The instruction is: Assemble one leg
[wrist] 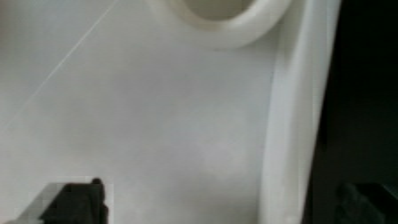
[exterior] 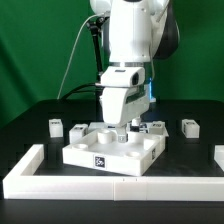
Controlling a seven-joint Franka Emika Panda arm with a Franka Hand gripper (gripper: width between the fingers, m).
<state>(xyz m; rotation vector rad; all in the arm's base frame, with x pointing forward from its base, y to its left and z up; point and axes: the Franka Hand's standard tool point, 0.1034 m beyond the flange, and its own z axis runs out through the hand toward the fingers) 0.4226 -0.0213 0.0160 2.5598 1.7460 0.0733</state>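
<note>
The large white square panel (exterior: pixel 110 150) lies in the middle of the table, with round holes near its corners and a tag on its front face. My gripper (exterior: pixel 122 136) is low over the panel's far part. In the wrist view the panel (wrist: pixel 160 120) fills the picture, with one round hole (wrist: pixel 222 10) and the panel's edge (wrist: pixel 299 110). My dark fingertips (wrist: pixel 71 203) stand wide apart, one over the panel and one past its edge, with nothing held between them. Small white legs lie on the table: two (exterior: pixel 56 126) (exterior: pixel 78 130) at the exterior view's left, one (exterior: pixel 190 126) at its right.
The long white L-shaped border wall (exterior: pixel 100 186) runs along the front and up the exterior view's left side. Another small white part (exterior: pixel 152 127) lies just behind the panel by the gripper. A white piece (exterior: pixel 219 155) shows at the right edge.
</note>
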